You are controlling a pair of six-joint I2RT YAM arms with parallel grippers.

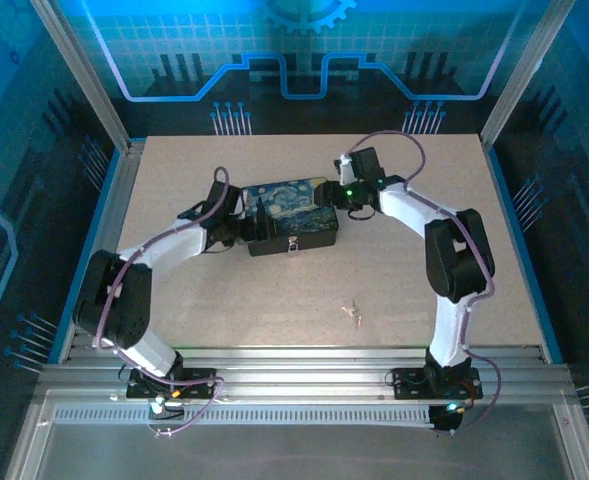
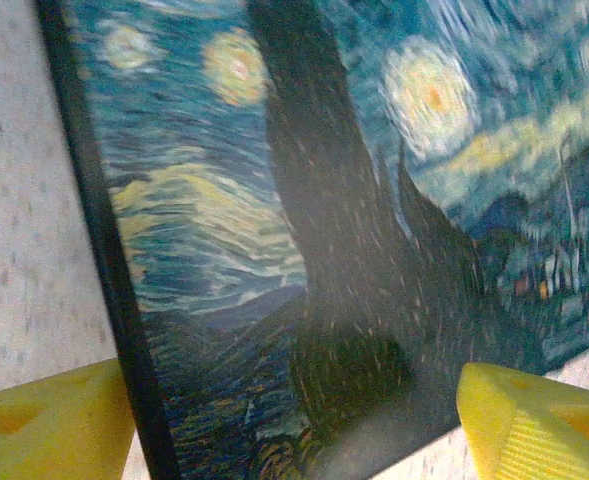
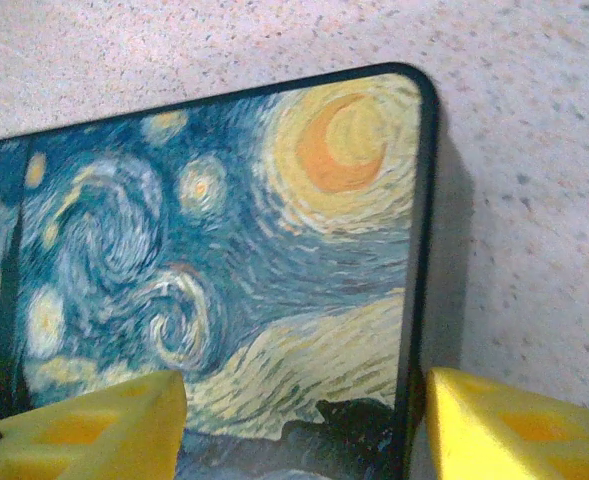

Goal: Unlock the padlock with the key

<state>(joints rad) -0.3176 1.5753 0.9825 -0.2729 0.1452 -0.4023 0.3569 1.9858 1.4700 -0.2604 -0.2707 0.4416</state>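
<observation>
No writing, brand, label or number can be read in any view. The lid of the box near the middle of the desk carries only a painted swirling night sky with a crescent moon, and no lettering shows on it. The back panel beyond the far edge of the desk bears a gear emblem and circuit-like lines, with no words beside them.
</observation>
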